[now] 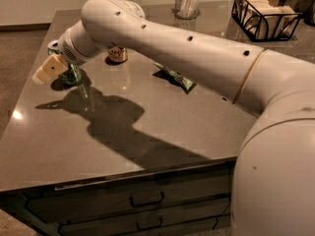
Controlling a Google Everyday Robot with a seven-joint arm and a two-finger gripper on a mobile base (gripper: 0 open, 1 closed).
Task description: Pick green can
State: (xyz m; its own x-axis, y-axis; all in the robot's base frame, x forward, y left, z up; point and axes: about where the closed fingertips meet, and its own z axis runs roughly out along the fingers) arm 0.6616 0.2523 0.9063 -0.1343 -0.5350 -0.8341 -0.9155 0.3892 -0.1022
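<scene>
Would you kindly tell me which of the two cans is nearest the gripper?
The green can, partly hidden right beside the gripper on the left; the brown can stands apart, farther right.

We log the gripper [48,68] at the desk's [147,136] far-left corner, right at the green can [75,75]. The brown can [117,54] stands well off to its right and the chip bag [174,76] lies beyond. The near half is open.
</scene>
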